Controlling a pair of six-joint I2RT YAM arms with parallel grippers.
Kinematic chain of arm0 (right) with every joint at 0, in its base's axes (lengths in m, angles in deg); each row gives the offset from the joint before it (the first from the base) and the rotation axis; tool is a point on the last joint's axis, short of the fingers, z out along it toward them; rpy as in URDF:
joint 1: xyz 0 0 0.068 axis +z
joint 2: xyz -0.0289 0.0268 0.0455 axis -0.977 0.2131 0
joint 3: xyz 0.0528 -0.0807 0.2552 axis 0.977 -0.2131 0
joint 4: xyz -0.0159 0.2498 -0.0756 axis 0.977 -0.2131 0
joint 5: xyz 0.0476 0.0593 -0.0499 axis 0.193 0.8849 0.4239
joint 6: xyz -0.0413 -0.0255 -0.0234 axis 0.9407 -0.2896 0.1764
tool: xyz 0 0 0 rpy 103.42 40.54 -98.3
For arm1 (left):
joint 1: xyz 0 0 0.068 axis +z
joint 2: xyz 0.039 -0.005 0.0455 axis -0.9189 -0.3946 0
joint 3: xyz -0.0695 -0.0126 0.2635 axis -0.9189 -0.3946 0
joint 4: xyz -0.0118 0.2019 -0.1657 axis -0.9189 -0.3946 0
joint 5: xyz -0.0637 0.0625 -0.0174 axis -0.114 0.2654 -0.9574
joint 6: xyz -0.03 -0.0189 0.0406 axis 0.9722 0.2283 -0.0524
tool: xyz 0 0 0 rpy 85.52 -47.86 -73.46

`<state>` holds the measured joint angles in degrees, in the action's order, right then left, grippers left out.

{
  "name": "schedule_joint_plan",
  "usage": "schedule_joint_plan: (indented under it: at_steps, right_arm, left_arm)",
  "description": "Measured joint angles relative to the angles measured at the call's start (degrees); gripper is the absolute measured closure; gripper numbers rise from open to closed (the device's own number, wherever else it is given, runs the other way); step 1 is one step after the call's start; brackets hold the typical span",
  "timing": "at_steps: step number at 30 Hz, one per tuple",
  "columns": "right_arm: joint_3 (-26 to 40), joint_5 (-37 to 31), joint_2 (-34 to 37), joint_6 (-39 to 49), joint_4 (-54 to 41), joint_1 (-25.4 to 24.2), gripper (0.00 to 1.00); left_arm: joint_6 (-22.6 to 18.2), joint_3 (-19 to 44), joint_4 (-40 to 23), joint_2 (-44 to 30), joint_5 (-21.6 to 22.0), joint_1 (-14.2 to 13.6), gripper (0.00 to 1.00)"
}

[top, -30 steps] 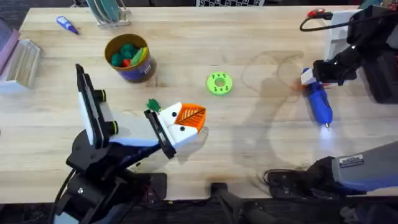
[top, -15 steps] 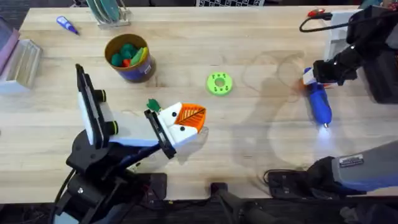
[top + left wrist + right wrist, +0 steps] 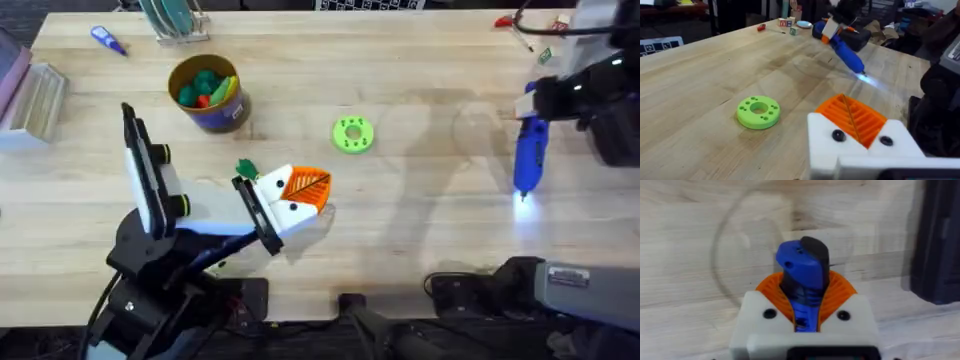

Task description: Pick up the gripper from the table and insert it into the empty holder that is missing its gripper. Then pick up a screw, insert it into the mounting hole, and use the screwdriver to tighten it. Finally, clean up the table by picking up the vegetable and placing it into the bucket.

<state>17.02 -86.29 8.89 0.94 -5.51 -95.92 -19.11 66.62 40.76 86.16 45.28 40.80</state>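
The right gripper (image 3: 805,317) is clamped around the blue screwdriver (image 3: 528,158), holding it above the table's (image 3: 420,220) right side with its lit tip pointing down toward the near edge. The left gripper (image 3: 290,200) hovers near the middle, pads together with nothing between them. The vegetable (image 3: 246,169) lies just beside it. The bucket (image 3: 208,93) stands farther back, holding toy produce, and a green disc (image 3: 352,134) sits between both arms.
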Motion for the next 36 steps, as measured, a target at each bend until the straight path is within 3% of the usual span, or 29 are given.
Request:
schedule_joint_plan:
  at_steps: [8,17,27,36]
  right_arm:
    - [0.00,5.04,-11.11,-1.43,-2.44,3.14,0.838]
    - [-3.30,6.35,-19.68,-10.21,-0.79,12.90,0.849]
    - [-14.86,7.01,-32.76,-21.28,21.14,32.46,0.859]
    - [-16.52,7.18,-33.31,-22.99,40.55,47.61,0.867]
  left_arm:
    - [0.00,0.00,0.00,-0.02,0.00,0.00,0.994]
    - [0.00,0.00,0.00,0.00,0.00,0.00,0.994]
    - [0.00,0.00,0.00,-0.02,0.00,0.00,0.994]
    - [0.00,0.00,0.00,0.00,0.00,0.00,0.994]
